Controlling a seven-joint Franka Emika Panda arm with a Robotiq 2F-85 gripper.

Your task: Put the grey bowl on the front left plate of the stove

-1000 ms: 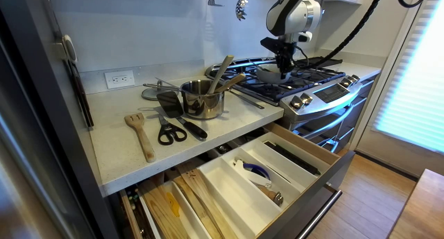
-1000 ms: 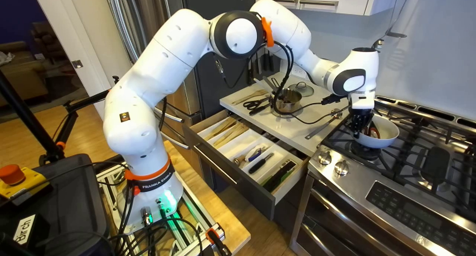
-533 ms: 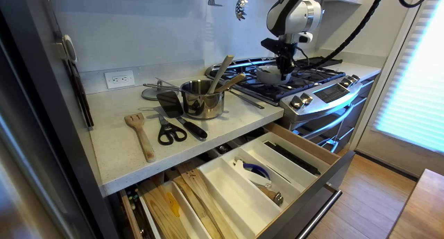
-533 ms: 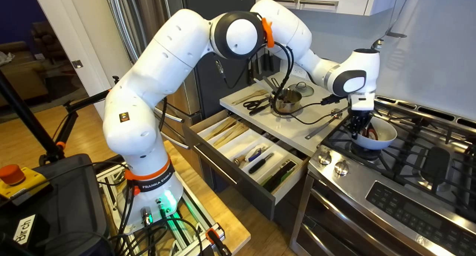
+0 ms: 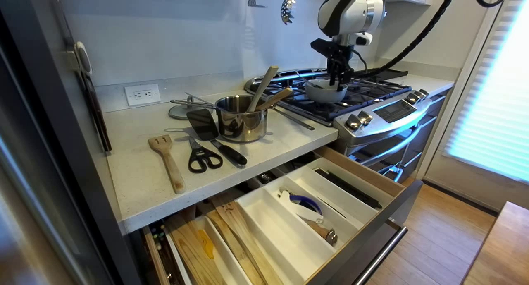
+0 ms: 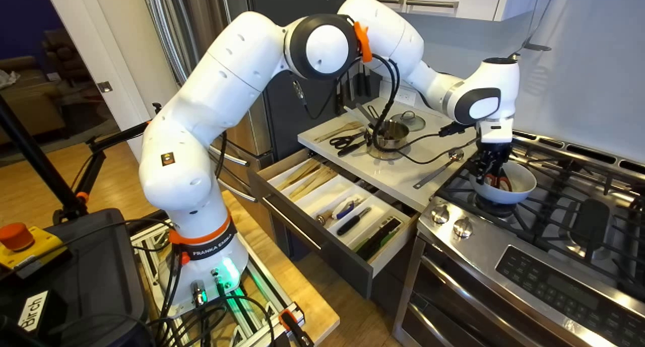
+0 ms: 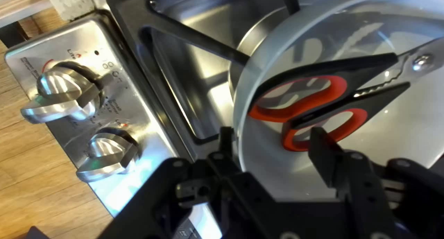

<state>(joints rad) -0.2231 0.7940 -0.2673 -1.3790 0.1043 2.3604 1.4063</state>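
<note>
The grey bowl (image 6: 521,192) sits nearly level on the black grate of the front left plate (image 7: 197,37) of the stove (image 5: 355,132). Red-and-black scissors (image 7: 338,88) lie inside the bowl. My gripper (image 7: 272,132) stands open at the bowl's near rim, its fingers spread. In the wrist view one finger is outside the bowl wall, with a narrow gap to the rim seemingly showing. The other finger is over the inside, in front of a scissor handle. Both exterior views show the gripper (image 5: 337,85) above and partly within the bowl, hiding part of its rim.
A steel pot (image 5: 244,125) with wooden utensils stands on the counter beside the stove. A slotted spoon (image 6: 437,171) lies near the stove's edge. Below, a drawer (image 6: 322,246) is pulled out. Metal knobs (image 7: 66,90) line the stove's front.
The fingers have spread and let go of the bowl's rim. The bowl has settled slightly lower and more level. My gripper has risen a little.
</note>
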